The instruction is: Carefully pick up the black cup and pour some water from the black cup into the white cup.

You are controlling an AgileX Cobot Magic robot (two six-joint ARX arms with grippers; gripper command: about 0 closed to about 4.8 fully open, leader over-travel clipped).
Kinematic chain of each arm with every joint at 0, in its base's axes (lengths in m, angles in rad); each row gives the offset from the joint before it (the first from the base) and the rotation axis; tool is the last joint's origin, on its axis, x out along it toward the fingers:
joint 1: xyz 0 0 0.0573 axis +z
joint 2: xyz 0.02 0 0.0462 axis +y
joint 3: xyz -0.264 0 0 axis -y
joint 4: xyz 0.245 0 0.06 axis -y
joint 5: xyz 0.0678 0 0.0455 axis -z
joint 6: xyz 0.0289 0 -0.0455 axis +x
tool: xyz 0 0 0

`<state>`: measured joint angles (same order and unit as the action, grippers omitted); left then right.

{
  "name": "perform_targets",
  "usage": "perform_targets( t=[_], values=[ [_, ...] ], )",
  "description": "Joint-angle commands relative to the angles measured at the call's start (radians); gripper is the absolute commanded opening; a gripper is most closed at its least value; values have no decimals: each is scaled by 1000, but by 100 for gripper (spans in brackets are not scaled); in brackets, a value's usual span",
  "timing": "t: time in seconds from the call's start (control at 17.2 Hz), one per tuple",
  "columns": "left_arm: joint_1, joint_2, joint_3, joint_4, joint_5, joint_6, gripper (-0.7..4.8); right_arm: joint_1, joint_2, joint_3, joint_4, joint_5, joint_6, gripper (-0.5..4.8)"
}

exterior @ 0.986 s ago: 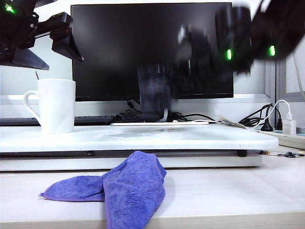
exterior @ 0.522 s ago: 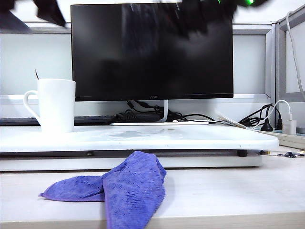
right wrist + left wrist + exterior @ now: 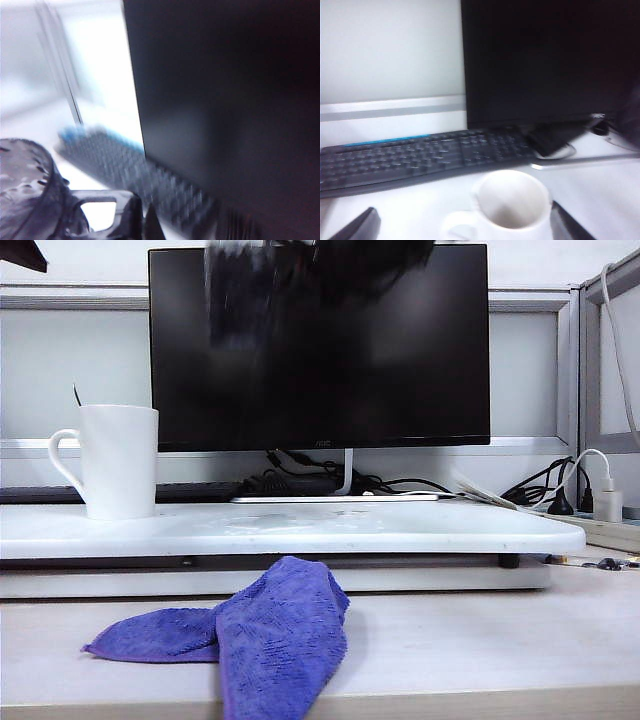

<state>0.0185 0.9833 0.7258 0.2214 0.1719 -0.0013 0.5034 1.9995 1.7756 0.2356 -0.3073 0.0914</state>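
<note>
The white cup (image 3: 118,461) stands upright on the left end of the white board (image 3: 400,530). In the left wrist view the white cup (image 3: 512,205) lies below my left gripper (image 3: 462,227), which is open, its dark fingers (image 3: 355,227) wide apart on either side of the cup and clear of it. In the exterior view only a dark tip of that gripper (image 3: 20,252) shows in the upper left corner. My right gripper (image 3: 142,225) is shut on the thin handle (image 3: 97,200) of the dimpled black cup (image 3: 27,195). In the exterior view the black cup is a dark blur (image 3: 250,295) high before the monitor.
A black monitor (image 3: 320,350) stands behind the board, with a keyboard (image 3: 420,155) at its foot. A purple cloth (image 3: 260,630) lies on the desk in front of the board. Cables and a power strip (image 3: 590,505) sit at the right.
My right arm has swung the black cup up and leftward, from low before the middle of the monitor to high before its left part. My left gripper has drawn up and out toward the top left corner.
</note>
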Motion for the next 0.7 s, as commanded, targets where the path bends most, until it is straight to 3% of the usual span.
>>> perform_targets(
  t=[0.06,0.7],
  values=[
    [0,18,6,10,35,-7,479,18,61,85,4,-6,10,-5],
    [-46,115,6,-25,99,-11,479,38,336,460,-105,19,-69,-5]
  ],
)
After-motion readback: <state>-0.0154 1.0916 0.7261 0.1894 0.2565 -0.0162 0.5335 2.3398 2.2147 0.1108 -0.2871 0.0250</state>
